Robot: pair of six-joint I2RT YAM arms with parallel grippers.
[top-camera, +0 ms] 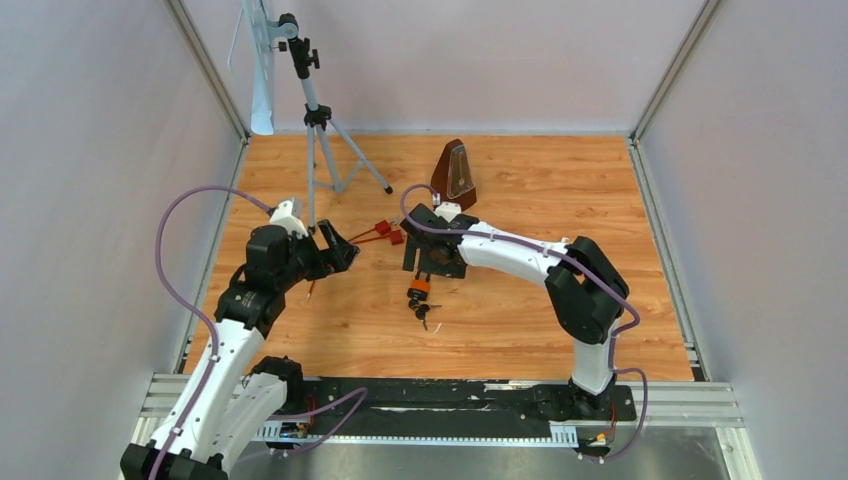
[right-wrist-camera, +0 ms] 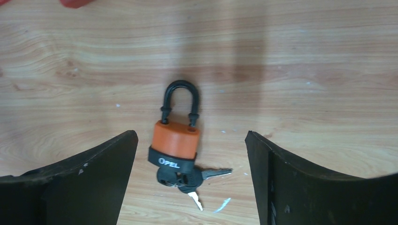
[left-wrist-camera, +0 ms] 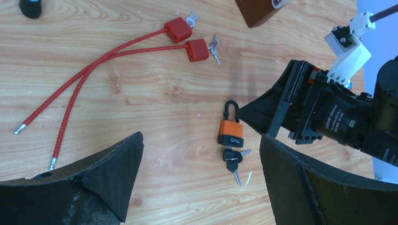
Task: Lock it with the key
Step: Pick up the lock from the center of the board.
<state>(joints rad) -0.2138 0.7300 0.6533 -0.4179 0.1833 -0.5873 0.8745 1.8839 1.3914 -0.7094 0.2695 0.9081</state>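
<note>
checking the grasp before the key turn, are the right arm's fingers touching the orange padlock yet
No, the orange padlock lies flat between the open right fingers with bare table showing on both sides.

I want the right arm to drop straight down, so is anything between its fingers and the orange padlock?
Nothing visible is. The orange padlock lies flat on the bare wooden table between the open right fingers, with its keys at the end opposite the shackle. The red cable locks lie apart, off to one side.
</note>
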